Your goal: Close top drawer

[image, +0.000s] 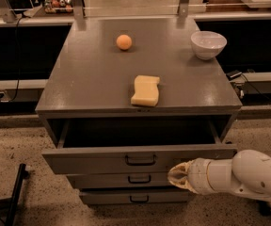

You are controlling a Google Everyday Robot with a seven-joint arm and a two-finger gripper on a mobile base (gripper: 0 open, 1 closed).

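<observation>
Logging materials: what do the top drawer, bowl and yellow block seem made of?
Top drawer: matte grey paint, probably over wood or metal. Bowl: white, glossy, likely ceramic. Yellow block: dull, rounded edges, apparently sponge. The gripper is low right, before the second drawer.

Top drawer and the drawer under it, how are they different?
The top drawer is pulled far out, showing its dark inside; the middle drawer sits further back. The top drawer's front is taller than the middle drawer's. Both are grey with black handles. The end effector sits in front of the middle drawer, beside its handle.
</observation>
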